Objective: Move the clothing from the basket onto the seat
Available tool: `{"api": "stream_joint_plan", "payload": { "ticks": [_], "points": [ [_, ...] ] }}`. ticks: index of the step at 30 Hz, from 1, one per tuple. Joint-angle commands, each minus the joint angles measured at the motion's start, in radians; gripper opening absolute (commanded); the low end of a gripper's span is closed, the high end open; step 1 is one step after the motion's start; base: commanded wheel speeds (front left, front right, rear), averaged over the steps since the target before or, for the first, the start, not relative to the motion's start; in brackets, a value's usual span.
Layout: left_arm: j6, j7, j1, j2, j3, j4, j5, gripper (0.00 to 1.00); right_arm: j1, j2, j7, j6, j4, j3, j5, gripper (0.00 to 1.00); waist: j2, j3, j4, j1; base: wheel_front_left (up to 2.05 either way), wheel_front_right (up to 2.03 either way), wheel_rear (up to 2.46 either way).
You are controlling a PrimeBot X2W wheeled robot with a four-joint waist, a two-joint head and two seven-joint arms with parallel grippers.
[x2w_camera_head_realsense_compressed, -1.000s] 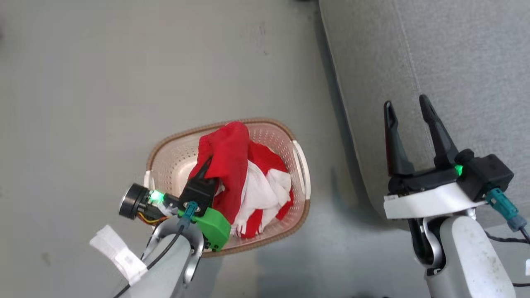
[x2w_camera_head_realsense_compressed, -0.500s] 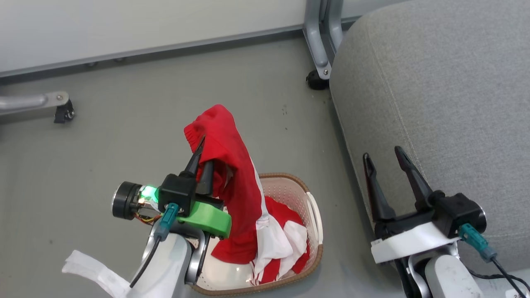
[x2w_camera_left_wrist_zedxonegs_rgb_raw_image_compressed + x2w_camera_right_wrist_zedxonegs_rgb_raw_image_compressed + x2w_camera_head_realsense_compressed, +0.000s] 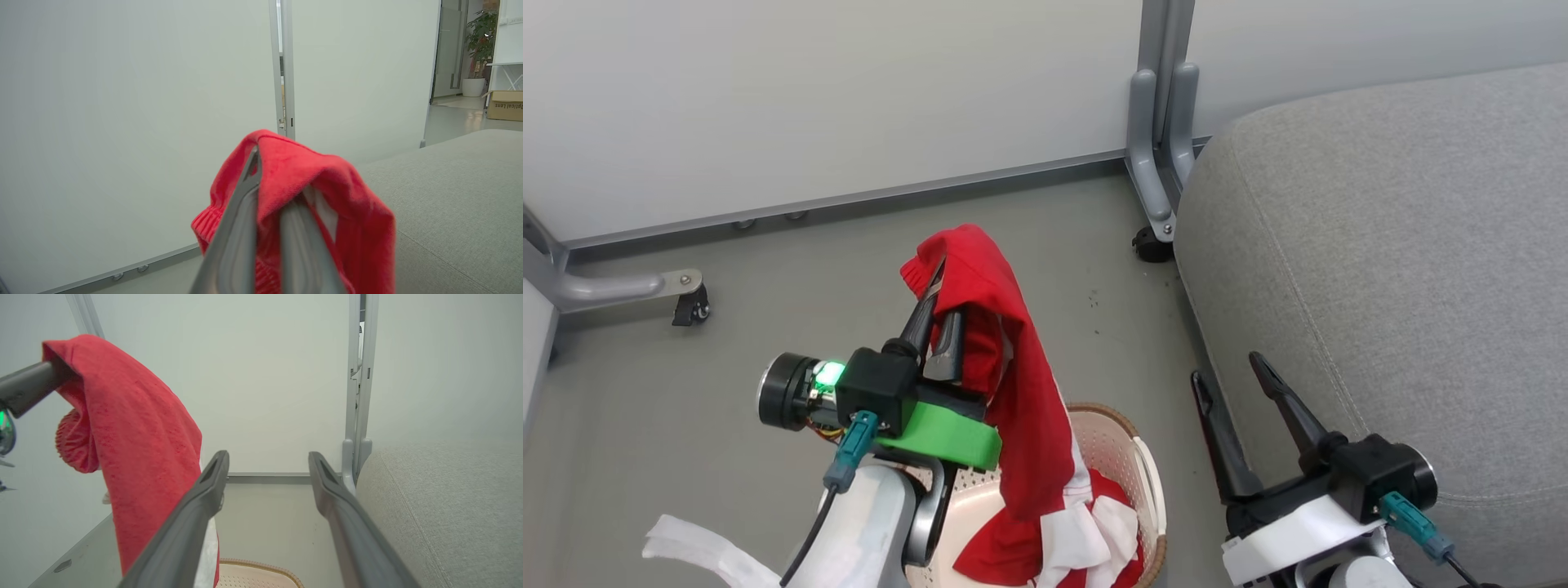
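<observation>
Above basket (image 3: pixel 1150 482), left gripper (image 3: pixel 938 306) clenched on top fold of red clothing (image 3: pixel 1021 384). Cloth hangs down from finger tips, lower end with white panels lying inside basket; cannot tell if one piece or two. Right of basket, right gripper (image 3: pixel 1226 367) spread wide, holding nothing, close to edge of seat (image 3: pixel 1380 245). My judgement: raise until tail clears basket rim, then carry slowly right, over seat. Watch hem, it may snag rim and drag basket. Release only well over cushion.
</observation>
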Motion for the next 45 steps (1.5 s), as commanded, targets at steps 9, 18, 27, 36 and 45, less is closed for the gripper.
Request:
{"api": "stream_joint_plan", "payload": {
  "ticks": [9,18,27,36,45],
  "points": [
    [-0.001,-0.004,-0.038,-0.002,-0.065,-0.047,-0.086,0.00,0.002,-0.003,-0.003,0.000,-0.001,0.106,0.033,1.00,0.0000,-0.018,-0.006,0.0001,0.00,0.00,0.00],
    [0.019,-0.004,-0.081,-0.002,-0.190,-0.059,-0.095,0.00,-0.086,-0.005,-0.003,0.000,0.039,0.242,0.079,1.00,0.0000,-0.001,0.003,0.0001,0.00,0.00,0.00],
    [0.024,-0.004,-0.091,-0.002,-0.266,-0.018,-0.081,0.00,-0.111,-0.004,-0.003,0.000,0.154,0.120,0.006,0.00,0.0000,0.020,0.030,0.0001,0.00,0.00,0.00],
    [-0.011,-0.004,-0.059,-0.002,-0.235,0.024,-0.056,0.00,-0.128,-0.003,-0.003,0.000,0.168,0.060,0.050,0.00,0.0000,0.040,0.033,0.0001,0.00,0.00,0.00],
    [-0.043,-0.003,-0.039,0.007,-0.208,0.059,-0.041,1.00,-0.149,-0.003,-0.003,0.000,0.172,0.047,0.094,0.00,0.0000,0.047,0.023,0.0001,0.00,0.00,0.00]
  ]
}}
